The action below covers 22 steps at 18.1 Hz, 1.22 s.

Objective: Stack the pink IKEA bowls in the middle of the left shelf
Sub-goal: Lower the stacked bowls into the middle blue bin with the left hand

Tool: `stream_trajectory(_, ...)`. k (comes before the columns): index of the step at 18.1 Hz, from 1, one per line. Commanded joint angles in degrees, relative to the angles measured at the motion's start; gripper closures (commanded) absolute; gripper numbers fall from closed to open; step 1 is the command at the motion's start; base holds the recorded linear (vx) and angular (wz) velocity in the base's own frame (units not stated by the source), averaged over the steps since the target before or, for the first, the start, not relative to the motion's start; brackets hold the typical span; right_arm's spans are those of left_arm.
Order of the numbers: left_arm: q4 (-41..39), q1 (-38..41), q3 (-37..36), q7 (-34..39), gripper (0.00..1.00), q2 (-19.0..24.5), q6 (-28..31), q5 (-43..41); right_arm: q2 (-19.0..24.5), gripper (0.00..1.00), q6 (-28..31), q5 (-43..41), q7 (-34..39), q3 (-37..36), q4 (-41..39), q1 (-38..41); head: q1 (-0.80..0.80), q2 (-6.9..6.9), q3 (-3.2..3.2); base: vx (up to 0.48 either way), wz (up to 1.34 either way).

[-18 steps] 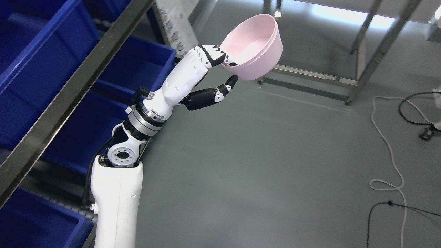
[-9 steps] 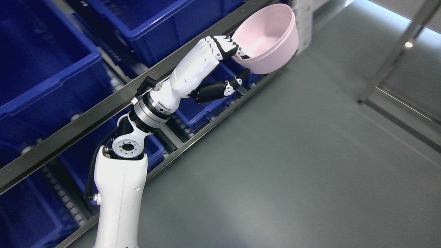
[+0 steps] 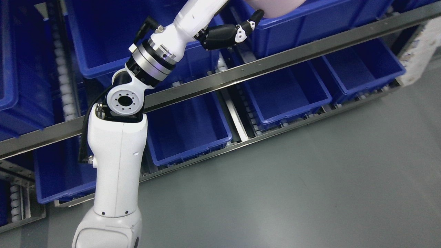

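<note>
- My left arm (image 3: 115, 165) came up from the bottom at 7 o'clock and reached toward 1 o'clock, up to the top edge.
- Most of my left hand (image 3: 220, 27) was cut off by the top edge. Only my black thumb (image 3: 227, 32) and a bit of white palm showed.
- I could not tell how far my fingers were open, because they were out of the picture.
- A thin piece of the pink bowl (image 3: 275, 4) peeked in at 12 o'clock, right at the top edge. My thumb tip pointed up at it from just below.
- The bowl was over the rim of a blue bin (image 3: 310, 20) on the shelf.
- A shiny metal rail (image 3: 275, 60) ran across under that bin.
- More blue bins (image 3: 286, 93) sat lower down.
- The grey floor (image 3: 310, 189) filled the 4 o'clock side.
</note>
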Motion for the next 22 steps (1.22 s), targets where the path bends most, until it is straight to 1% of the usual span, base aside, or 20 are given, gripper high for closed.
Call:
stream_trajectory(1,1.7,-3.2,2.6,-3.1,0.98,3.2,3.9,-5.3,-1.0,0.00,0.0,0.0,0.0,0.0,0.0,0.0,0.00,0.00,0.00,0.111,0.71)
stream_trajectory(4,2.8,-3.1,4.2,-3.5,0.97,4.4,4.8,-5.3,-1.0,0.00,0.0,0.0,-0.1,0.0,0.0,0.0,0.00,0.00,0.00,0.130,0.62)
stream_trajectory(9,2.5,-3.9,4.7,-3.5,0.97,3.3,4.8,-5.2,-1.0,0.00,0.0,0.0,0.0,0.0,0.0,0.0,0.00,-0.01,0.00,0.147,0.51)
stream_trajectory(11,2.7,-4.7,4.5,-3.6,0.97,3.6,5.0,-5.3,-1.0,0.00,0.0,0.0,0.0,0.0,0.0,0.0,0.00,-0.01,0.00,0.135,0.29)
stream_trajectory(14,3.6,-4.7,4.3,-6.4,0.97,4.3,6.9,-5.9,-1.0,0.00,0.0,0.0,0.0,0.0,0.0,0.0,0.00,-0.01,0.00,0.108,0.12)
stream_trajectory(19,11.0,-6.7,4.0,-8.6,0.96,7.1,6.9,-7.5,-1.0,0.00,0.0,0.0,-0.1,0.0,0.0,0.0,0.00,-0.01,0.00,0.078,0.00)
stream_trajectory(22,14.8,-6.6,2.3,-11.2,0.96,8.5,6.9,-8.9,-1.0,0.00,0.0,0.0,-0.1,0.0,0.0,0.0,0.00,-0.01,0.00,0.045,0.00)
